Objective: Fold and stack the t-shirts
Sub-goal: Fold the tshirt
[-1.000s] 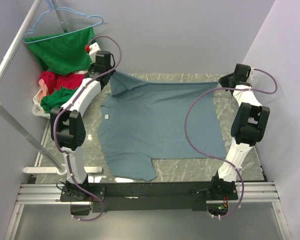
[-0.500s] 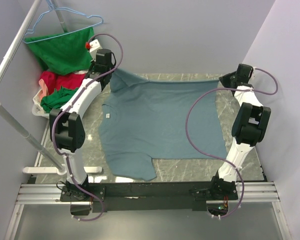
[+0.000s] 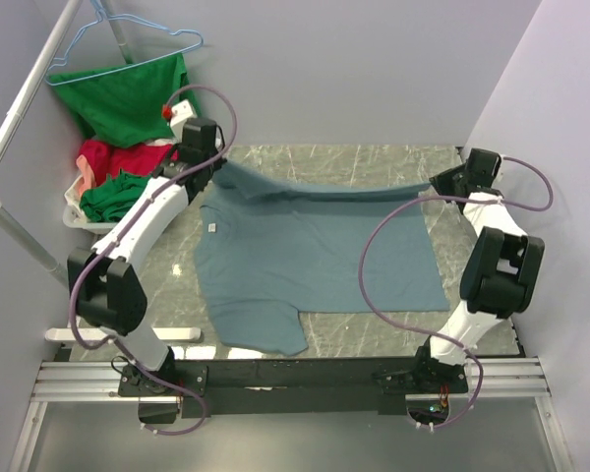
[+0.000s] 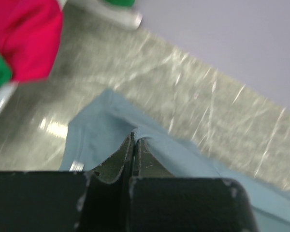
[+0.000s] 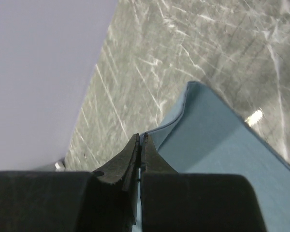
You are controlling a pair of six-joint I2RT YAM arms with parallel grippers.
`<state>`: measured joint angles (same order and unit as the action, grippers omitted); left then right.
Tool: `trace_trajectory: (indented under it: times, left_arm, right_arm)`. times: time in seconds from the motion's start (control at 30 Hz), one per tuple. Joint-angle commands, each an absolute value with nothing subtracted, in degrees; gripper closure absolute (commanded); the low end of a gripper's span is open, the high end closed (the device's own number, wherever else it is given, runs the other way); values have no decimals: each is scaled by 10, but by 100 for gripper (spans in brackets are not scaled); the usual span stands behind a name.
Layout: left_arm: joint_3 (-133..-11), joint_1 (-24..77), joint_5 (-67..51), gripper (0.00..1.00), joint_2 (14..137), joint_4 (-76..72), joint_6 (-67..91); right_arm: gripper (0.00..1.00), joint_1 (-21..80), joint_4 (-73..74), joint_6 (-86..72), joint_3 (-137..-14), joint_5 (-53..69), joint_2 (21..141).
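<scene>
A dusty grey-blue t-shirt [image 3: 315, 256] lies spread on the marble table, its far edge lifted and pulled toward the near side. My left gripper [image 3: 219, 165] is shut on the shirt's far-left corner; the wrist view shows its jaws closed on a cloth fold [image 4: 150, 145]. My right gripper [image 3: 435, 182] is shut on the far-right corner; the hem [image 5: 183, 104] runs out from its closed jaws. The lifted edge hangs taut between both grippers. Red [image 3: 128, 157] and dark green [image 3: 118, 192] shirts lie piled at the far left.
A white basket [image 3: 79, 216] at the far left holds the red and green shirts. A green shirt [image 3: 128, 98] hangs on a blue hanger from a slanted white pole [image 3: 20, 128]. Walls close in behind and on the right.
Both grippers have moved toward the near side, carrying the shirt's far edge up and forward. The far strip of marble is now uncovered.
</scene>
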<state>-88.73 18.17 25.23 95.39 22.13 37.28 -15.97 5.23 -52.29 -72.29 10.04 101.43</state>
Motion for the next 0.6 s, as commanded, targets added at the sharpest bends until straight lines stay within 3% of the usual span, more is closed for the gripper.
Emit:
trace_trajectory:
  times: [0.0,0.43,0.57]
  left_arm:
    - [-812,194,246,99,895,254,407]
    - [-678,208,224,99,866,270,456]
    - [-676,214,222,99,887,273,462]
  right_arm:
    - [100,-166,61,-497,-685,83,948]
    - [98,-166,151,-483,-612,105,983]
    - [64,-165,167,-469,-618,112,998]
